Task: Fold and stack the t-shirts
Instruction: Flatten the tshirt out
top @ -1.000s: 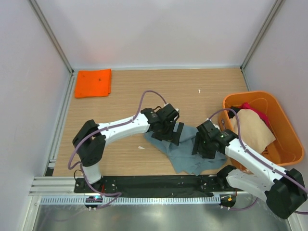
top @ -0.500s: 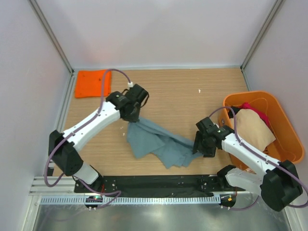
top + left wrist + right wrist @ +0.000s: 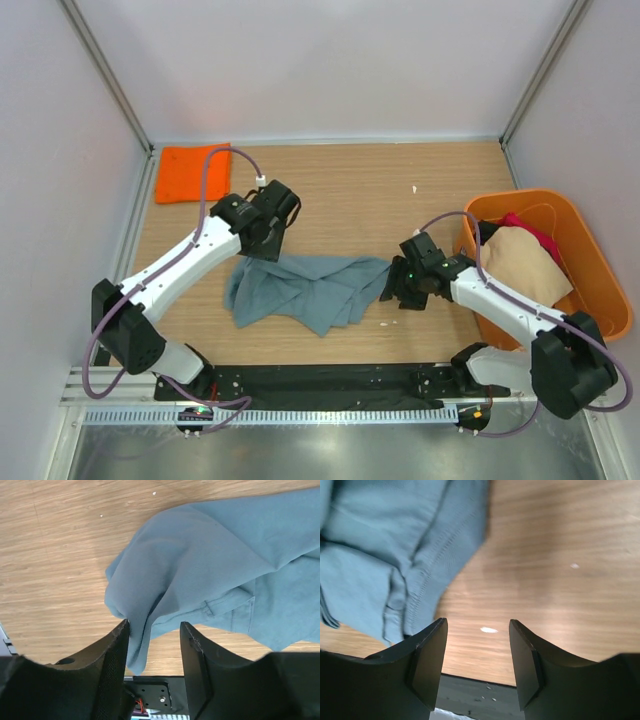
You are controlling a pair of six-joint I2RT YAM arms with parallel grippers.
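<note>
Where the counter (image 3: 400,190) runs toward its near edge, the grey-blue t-shirt (image 3: 305,290) lies crumpled in a loose, wrinkled heap, roughly midway between the left and right edges and stretched sideways between the two arms. The left pincer (image 3: 154,626) hangs over the heap's left end with its jaws apart. A hanging fold of the cloth sits in the gap against one finger (image 3: 117,660), bare wood shows between that fold and the other finger, and nothing is pinched. The right pincer (image 3: 477,622) is at the heap's right end, also released. Only bare wood shows between its fingers, and the shirt's hem lies just beside one fingertip (image 3: 432,645), with a seam visible along the edge.

In the far left corner of the counter an orange t-shirt (image 3: 193,173) lies flat as a neat folded rectangle, well apart from the grey-blue one. At the right edge stands an orange tub (image 3: 520,197), which holds a beige shirt (image 3: 520,270) on top, a red one (image 3: 530,232) showing behind it and a dark piece of cloth (image 3: 487,228) at the tub's left wall. The right arm's forearm passes close to the tub's near left corner.
</note>
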